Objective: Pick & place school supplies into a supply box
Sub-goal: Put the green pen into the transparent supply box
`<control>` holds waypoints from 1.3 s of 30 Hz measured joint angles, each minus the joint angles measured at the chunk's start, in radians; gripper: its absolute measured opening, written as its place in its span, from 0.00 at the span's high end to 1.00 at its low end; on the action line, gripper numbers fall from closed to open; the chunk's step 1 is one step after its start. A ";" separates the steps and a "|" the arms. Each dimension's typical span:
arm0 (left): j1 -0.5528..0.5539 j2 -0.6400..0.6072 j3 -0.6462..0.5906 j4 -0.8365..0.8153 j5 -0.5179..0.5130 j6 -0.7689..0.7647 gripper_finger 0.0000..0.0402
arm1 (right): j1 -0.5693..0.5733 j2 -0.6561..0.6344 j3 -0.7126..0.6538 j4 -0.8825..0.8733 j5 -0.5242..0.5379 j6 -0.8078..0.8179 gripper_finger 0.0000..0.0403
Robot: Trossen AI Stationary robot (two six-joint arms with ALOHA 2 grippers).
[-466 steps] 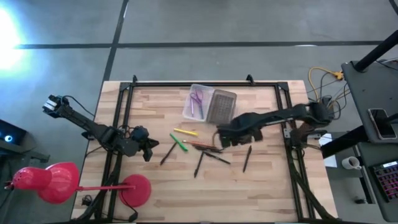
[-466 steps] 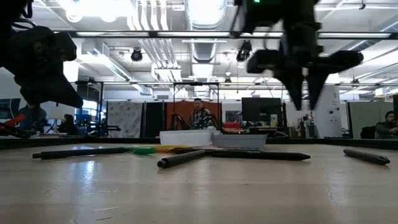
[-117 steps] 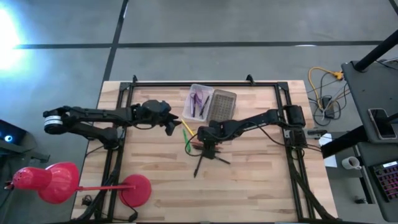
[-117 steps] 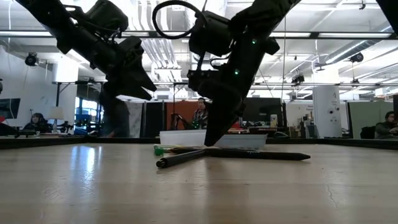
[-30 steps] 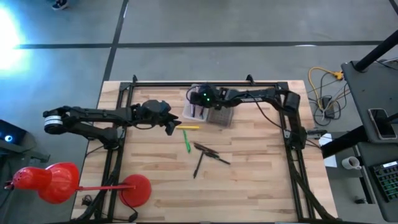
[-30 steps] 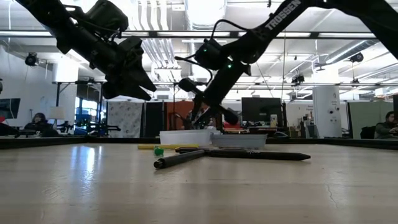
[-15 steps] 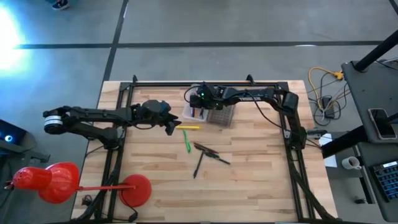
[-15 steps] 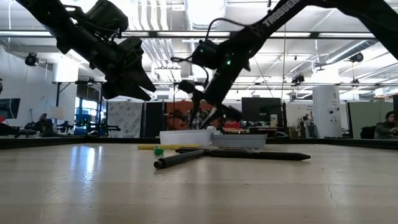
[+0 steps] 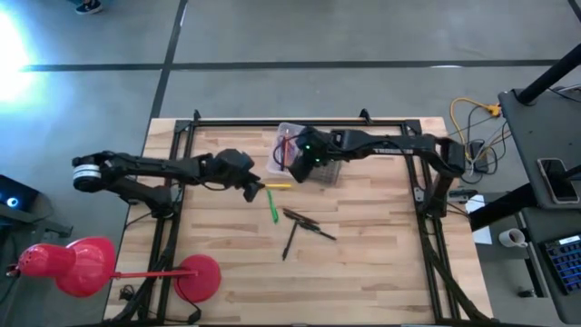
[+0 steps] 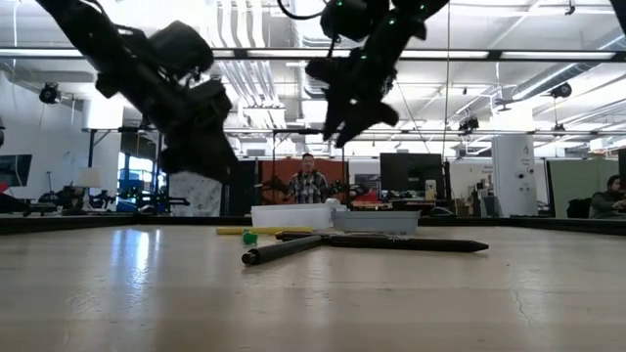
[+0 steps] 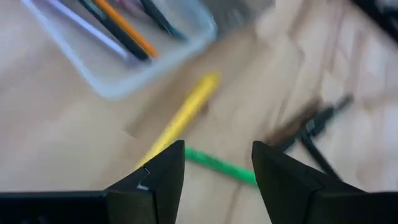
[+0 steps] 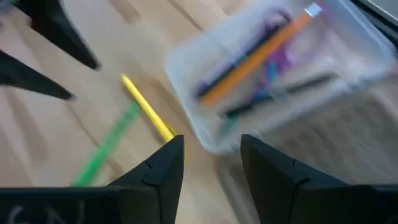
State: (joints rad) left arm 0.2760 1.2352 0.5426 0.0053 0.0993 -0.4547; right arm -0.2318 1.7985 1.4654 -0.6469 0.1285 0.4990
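Note:
The clear supply box (image 9: 283, 145) stands at the table's far middle and holds an orange pencil (image 12: 261, 53), a black pen and purple things. A grey tray (image 9: 329, 173) lies beside it, partly under my right arm. My right gripper (image 12: 211, 140) hangs open and empty above the box's near end (image 9: 302, 165). A yellow pen (image 9: 278, 186) and a green marker (image 9: 275, 208) lie flat on the wood. My left gripper (image 11: 217, 146) is open just above them, at the yellow pen's left end (image 9: 255, 189).
Two black pens (image 9: 307, 223) (image 9: 288, 242) lie crossed near the table's middle. Black frame rails (image 9: 172, 182) run along the table's left, right and far sides. A red lamp (image 9: 64, 263) stands off the near left corner. A person (image 10: 310, 184) sits in the room behind.
My right gripper has opened over the supply box, left the orange pencil lying in it, then risen and drawn back toward the table's near edge. My left gripper has moved right, toward the yellow pen.

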 joint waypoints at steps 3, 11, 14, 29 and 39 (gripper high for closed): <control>-0.006 0.071 0.017 0.005 0.083 0.059 0.57 | 0.018 -0.022 0.000 -0.122 0.033 -0.084 0.63; -0.041 0.217 0.082 0.009 0.106 0.393 0.57 | 0.100 -0.026 -0.038 -0.352 0.140 -0.199 0.65; -0.039 0.257 0.110 0.010 0.085 0.395 0.57 | 0.123 -0.026 -0.060 -0.341 0.143 -0.163 0.67; -0.106 0.270 0.252 -0.262 0.015 1.273 0.57 | 0.164 -0.027 -0.134 -0.335 0.144 -0.035 0.69; -0.116 0.426 0.370 -0.357 -0.007 1.470 0.57 | 0.170 -0.028 -0.134 -0.333 0.144 -0.022 0.69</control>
State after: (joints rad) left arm 0.1604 1.6612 0.9127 -0.3515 0.0927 1.0153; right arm -0.0616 1.7701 1.3318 -0.9798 0.2722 0.4774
